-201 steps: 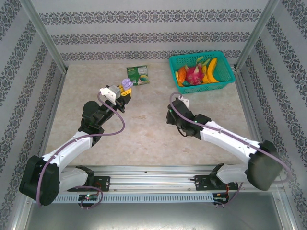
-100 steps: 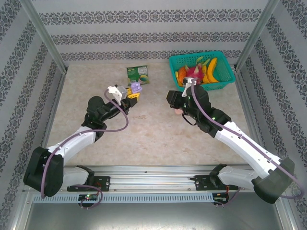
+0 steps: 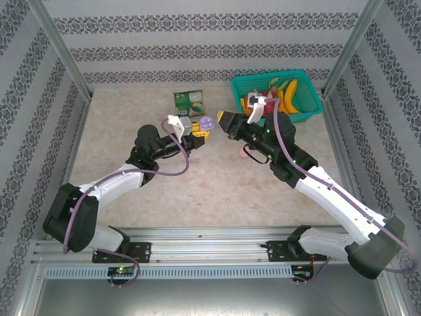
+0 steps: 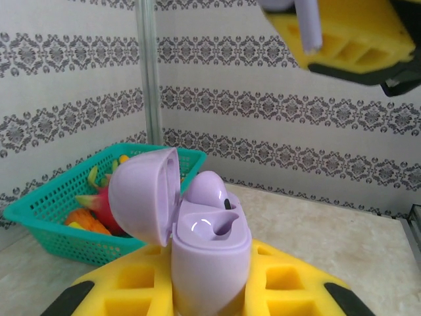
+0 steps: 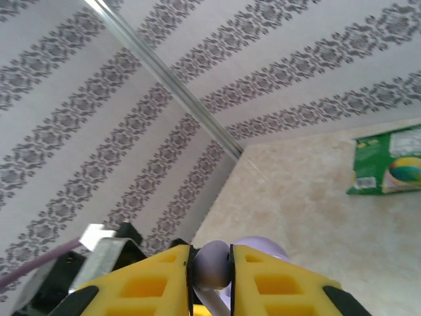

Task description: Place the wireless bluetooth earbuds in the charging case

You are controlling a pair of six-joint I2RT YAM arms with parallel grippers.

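Because the lavender earbud [image 5: 212,264] has to go stem-first into a small well, it is pinched by its rounded head between the yellow fingers [image 5: 158,276] of the right gripper [image 3: 223,121], which is closed on it. In the left wrist view its stem pokes out of those fingers at the upper right of the frame, pointing down toward the case. The charging case [image 4: 210,243] stands upright at lower centre of that view, clamped by its body in the left gripper [image 3: 198,133]. Its lid is swung open to the left, so the wells face up toward the other arm. One well looks bare, while a rounded lavender lump [image 4: 209,191] behind it is probably an earbud already seated, though I cannot be sure. Earbud and case are near but apart, both apparently raised off the table [image 3: 197,178] at upper centre of the overhead view, with the gripper tips facing one another. A teal basket [image 4: 39,224] of fruit sits at upper right, and a green packet [image 3: 189,102] lies beyond the left gripper.
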